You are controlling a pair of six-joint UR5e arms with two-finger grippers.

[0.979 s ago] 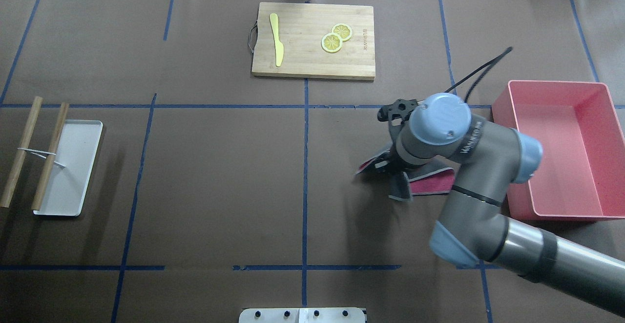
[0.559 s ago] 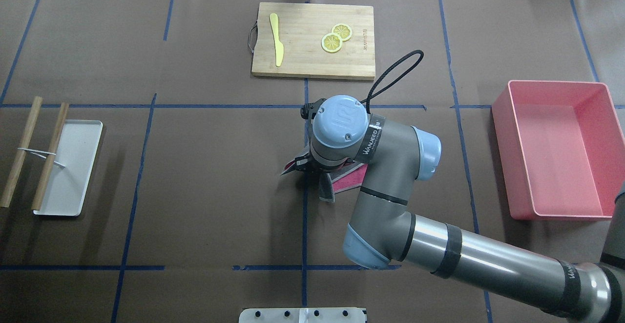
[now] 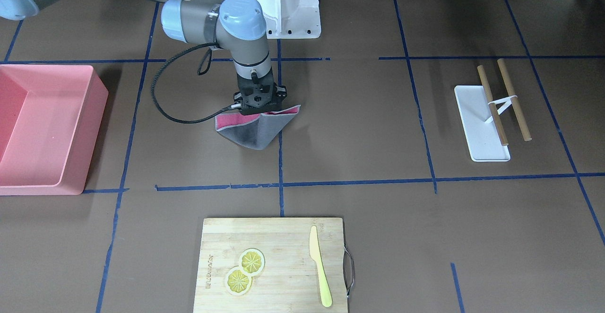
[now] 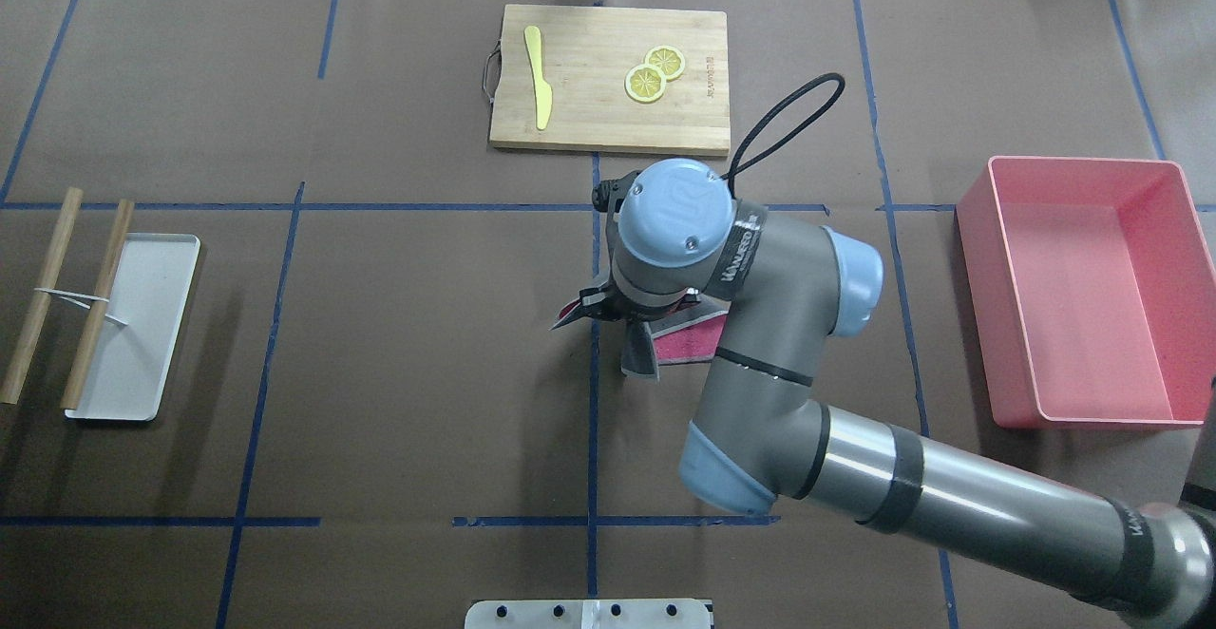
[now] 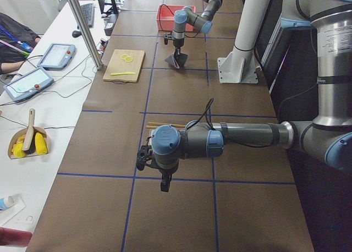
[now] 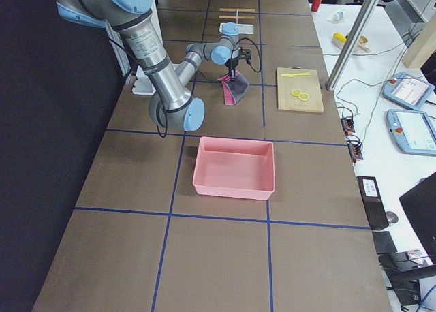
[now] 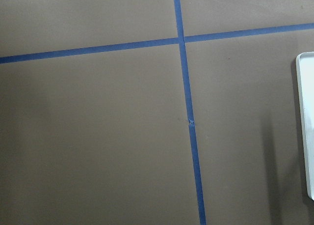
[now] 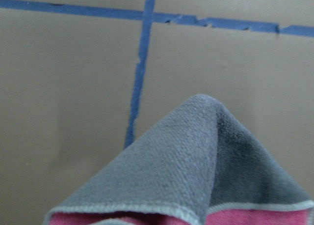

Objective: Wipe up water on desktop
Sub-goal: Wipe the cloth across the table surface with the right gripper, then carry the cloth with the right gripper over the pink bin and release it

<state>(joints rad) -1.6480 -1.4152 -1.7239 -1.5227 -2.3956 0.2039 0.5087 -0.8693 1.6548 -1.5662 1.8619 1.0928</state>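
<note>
The desktop point(image 4: 408, 353) is a brown surface crossed by blue tape lines; I see no water on it. My right gripper point(image 3: 259, 109) is shut on the top edge of a grey and pink cloth point(image 3: 253, 133), near the middle of the desktop by the centre tape line. The cloth hangs in a point down to the surface. It also shows under the wrist in the overhead view point(image 4: 684, 342) and fills the bottom of the right wrist view point(image 8: 196, 171). My left gripper point(image 5: 164, 185) hovers over the desktop's left end; I cannot tell whether it is open or shut.
A wooden cutting board point(image 4: 608, 78) with a yellow knife point(image 4: 540, 78) and lemon slices point(image 4: 654, 73) lies beyond the cloth. A pink bin point(image 4: 1083, 287) stands at the right. A white tray point(image 4: 133, 325) with two wooden sticks point(image 4: 43, 296) lies at the left.
My right arm has swept the cloth left from beside the pink bin to the centre tape line, then shifted a little toward the cutting board.
</note>
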